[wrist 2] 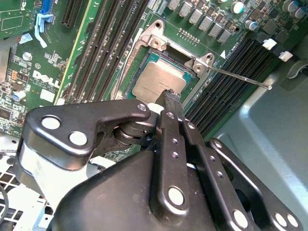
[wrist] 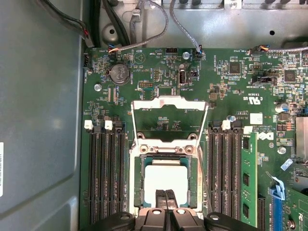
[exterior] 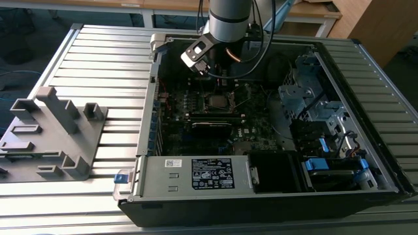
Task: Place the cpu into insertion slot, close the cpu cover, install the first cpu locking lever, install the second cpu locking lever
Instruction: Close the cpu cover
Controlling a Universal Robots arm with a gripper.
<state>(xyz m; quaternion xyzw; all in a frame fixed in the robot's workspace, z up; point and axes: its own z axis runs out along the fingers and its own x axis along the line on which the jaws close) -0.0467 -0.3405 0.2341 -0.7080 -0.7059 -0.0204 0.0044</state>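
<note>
Black fingers of the gripper (wrist: pixel 166 195) are pressed together, holding nothing, at the near edge of the cpu (wrist: pixel 166 175), which lies flat in the insertion slot (wrist: pixel 136 185); beyond it the cpu cover (wrist: pixel 169 101) is open, so we judge that placing is done and closing calls for catching its far rim.
</note>
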